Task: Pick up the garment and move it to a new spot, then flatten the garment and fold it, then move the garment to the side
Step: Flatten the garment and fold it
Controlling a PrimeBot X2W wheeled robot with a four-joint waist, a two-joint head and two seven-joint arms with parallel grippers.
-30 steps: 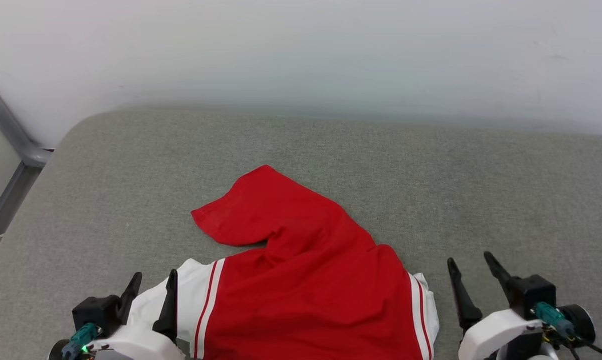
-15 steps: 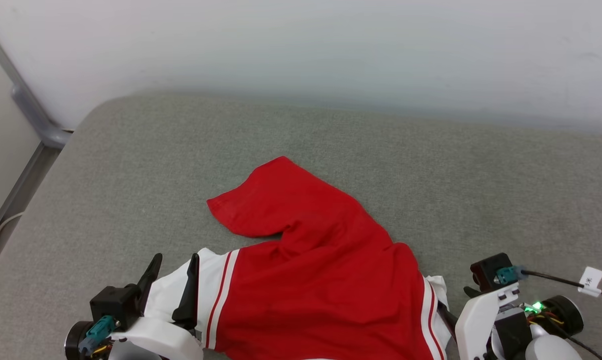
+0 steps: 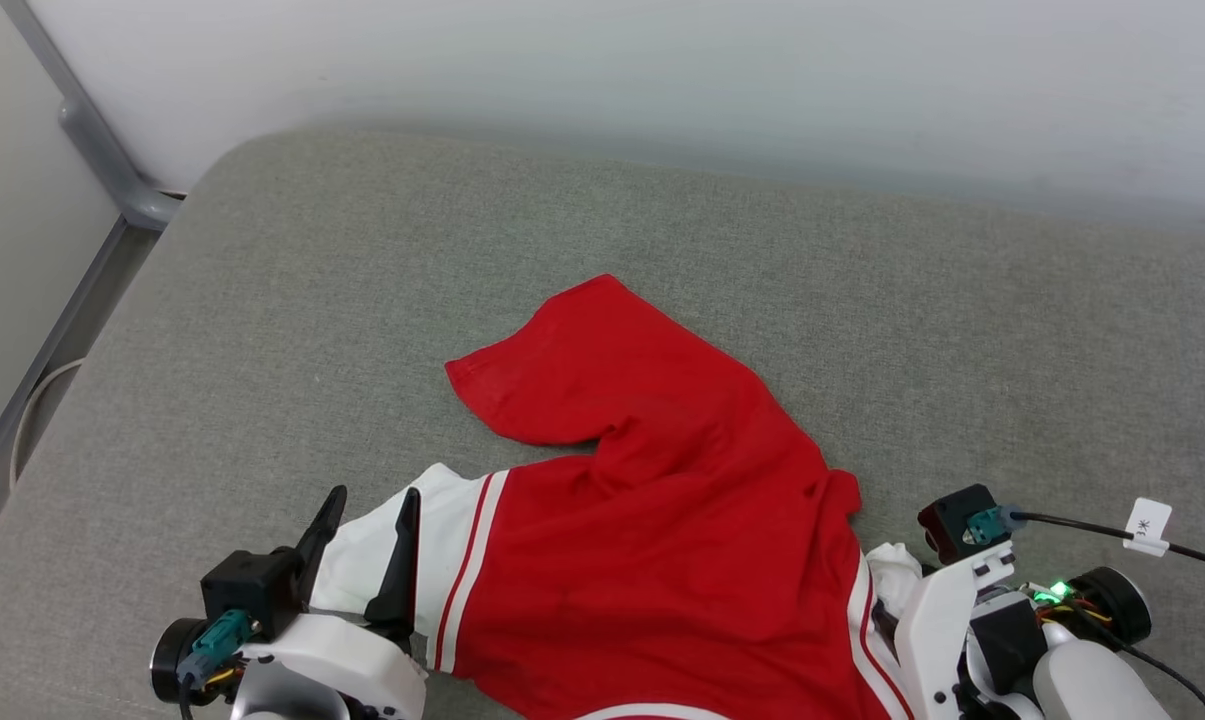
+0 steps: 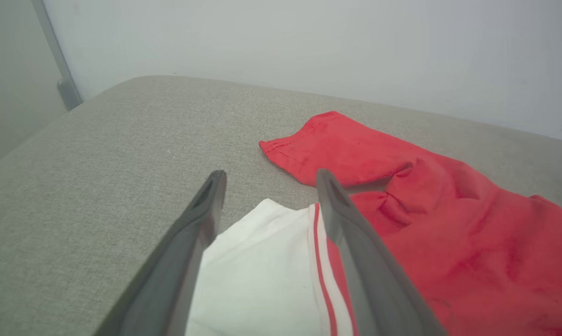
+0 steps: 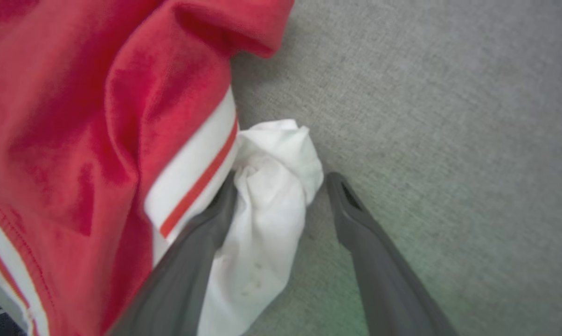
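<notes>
Garment (image 3: 662, 480) lies rumpled at the near edge of the grey padded surface (image 3: 262, 300). Left gripper (image 3: 374, 493) and right gripper (image 5: 283, 179), both wide open and empty, straddle its white sleeves. Risk: pinching only the bunched right sleeve would probably lift the garment twisted.

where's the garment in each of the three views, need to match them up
Head view: garment at lower centre, running from the middle down to the bottom edge.
Left wrist view: garment across the right half and bottom middle.
Right wrist view: garment over the left half, reaching the centre.
Shared landmark: the grey padded surface it lies on, in all three.
</notes>
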